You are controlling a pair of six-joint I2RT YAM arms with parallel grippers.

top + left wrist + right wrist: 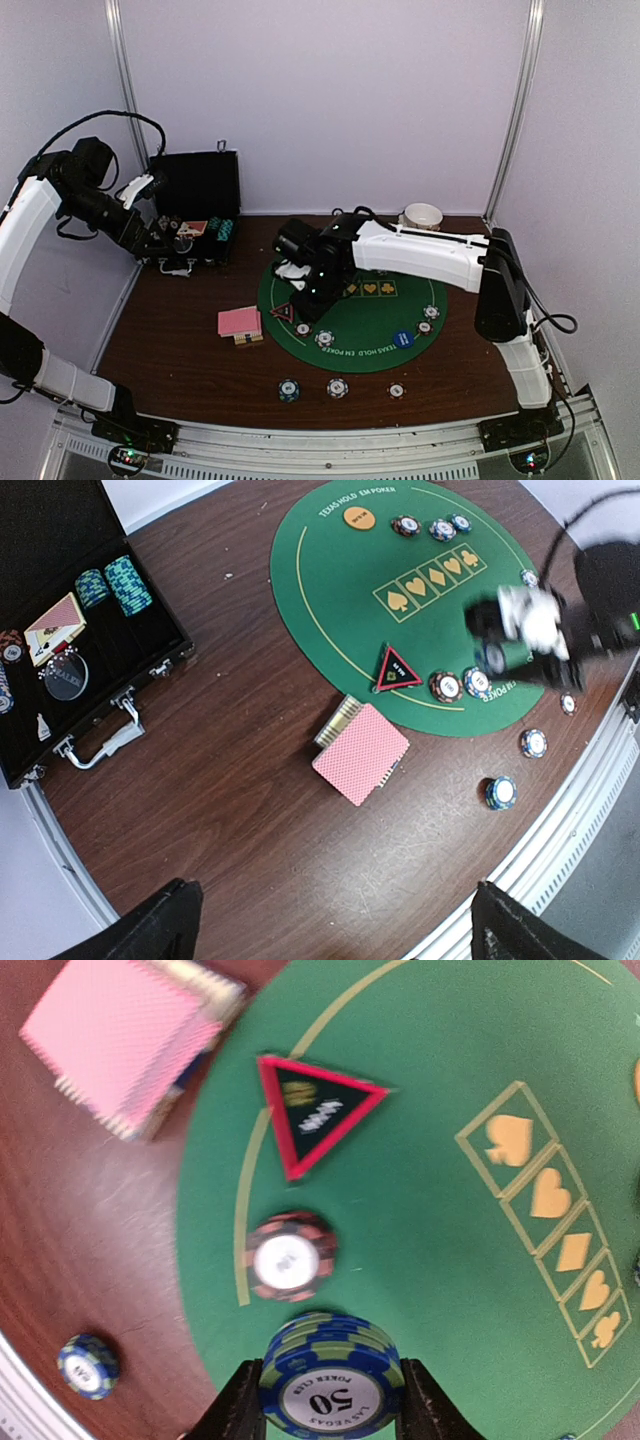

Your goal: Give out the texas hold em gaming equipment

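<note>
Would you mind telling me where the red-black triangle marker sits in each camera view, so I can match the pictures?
Top external: triangle marker on the green mat's left edge, right of the pink card deck.
Left wrist: right of centre, above the deck.
Right wrist: upper middle, right of the deck.
Shared landmark: the deck.

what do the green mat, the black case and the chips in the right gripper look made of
Green mat: likely felt or cloth, matte with printed gold lines. Black case: hard shell, maybe plastic, with a shiny metal handle. Chips in the right gripper: probably moulded plastic or clay composite, glossy striped edges.
</note>
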